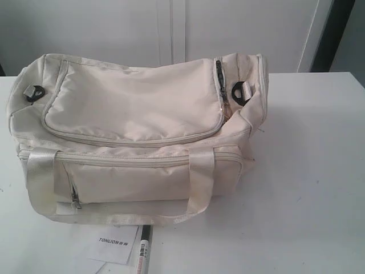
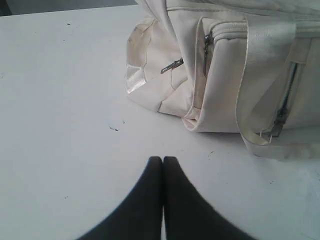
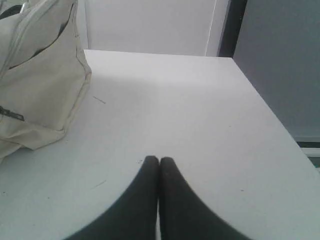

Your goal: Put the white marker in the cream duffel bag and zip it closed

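The cream duffel bag (image 1: 137,134) lies on the white table (image 1: 308,171), its curved top flap lying flat and its front pocket facing the front edge. At its right end the zip (image 1: 219,85) looks partly parted. The white marker (image 1: 143,251) lies at the front edge, dark cap end toward the bag, partly cut off by the frame. My left gripper (image 2: 163,159) is shut with nothing in it, over bare table short of the bag's (image 2: 225,75) end. My right gripper (image 3: 159,160) is shut and empty too, to one side of the bag (image 3: 35,85). Neither gripper shows in the exterior view.
A white "TONLION" paper card (image 1: 114,242) lies next to the marker at the front edge. The table's right edge (image 3: 272,115) drops off beside a dark wall. A white wall and door panel stand behind the table.
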You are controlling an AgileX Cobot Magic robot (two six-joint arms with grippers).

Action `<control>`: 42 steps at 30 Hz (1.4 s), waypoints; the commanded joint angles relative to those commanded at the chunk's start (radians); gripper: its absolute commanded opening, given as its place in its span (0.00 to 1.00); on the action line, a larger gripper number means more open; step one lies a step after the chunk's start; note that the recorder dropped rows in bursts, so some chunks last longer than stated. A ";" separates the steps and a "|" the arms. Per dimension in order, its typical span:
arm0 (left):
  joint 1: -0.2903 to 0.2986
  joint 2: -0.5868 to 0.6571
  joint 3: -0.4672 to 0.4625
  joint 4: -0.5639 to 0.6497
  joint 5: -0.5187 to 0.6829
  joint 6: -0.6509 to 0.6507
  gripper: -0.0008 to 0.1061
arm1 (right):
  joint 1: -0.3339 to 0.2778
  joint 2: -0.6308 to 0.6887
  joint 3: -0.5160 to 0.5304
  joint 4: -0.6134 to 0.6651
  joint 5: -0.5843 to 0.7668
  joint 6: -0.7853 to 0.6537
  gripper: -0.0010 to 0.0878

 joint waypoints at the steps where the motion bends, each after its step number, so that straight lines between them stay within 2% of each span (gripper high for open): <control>1: 0.000 0.000 0.000 0.000 0.000 0.000 0.01 | 0.000 0.000 0.000 0.000 -0.020 0.000 0.01; 6: 0.000 0.000 0.000 0.000 0.000 0.000 0.01 | 0.000 0.000 0.000 0.037 -0.200 0.061 0.01; 9: 0.000 0.000 0.000 0.000 0.000 0.000 0.01 | 0.000 0.000 0.000 0.038 -0.373 0.117 0.01; 11: 0.000 0.000 0.000 0.000 0.000 0.000 0.01 | 0.000 0.000 0.000 0.046 -0.511 0.253 0.01; 14: 0.000 0.000 0.000 0.000 0.000 0.000 0.01 | 0.000 0.000 0.000 0.046 -0.616 0.446 0.01; 20: 0.000 0.000 0.000 0.000 0.000 0.000 0.01 | 0.000 0.000 -0.004 0.011 -0.602 0.472 0.01; 23: 0.000 0.000 0.000 0.000 0.000 0.000 0.01 | 0.000 0.004 -0.076 0.011 -0.602 0.422 0.01; 29: 0.000 0.000 0.000 0.000 0.000 0.000 0.01 | 0.000 0.229 -0.281 -0.005 -0.596 0.323 0.01; 35: 0.000 0.000 0.000 0.000 0.000 0.000 0.01 | 0.000 0.450 -0.491 -0.110 -0.428 0.325 0.01; 42: 0.000 0.000 0.000 0.000 0.000 0.000 0.01 | 0.000 0.651 -0.660 -0.111 -0.247 0.321 0.01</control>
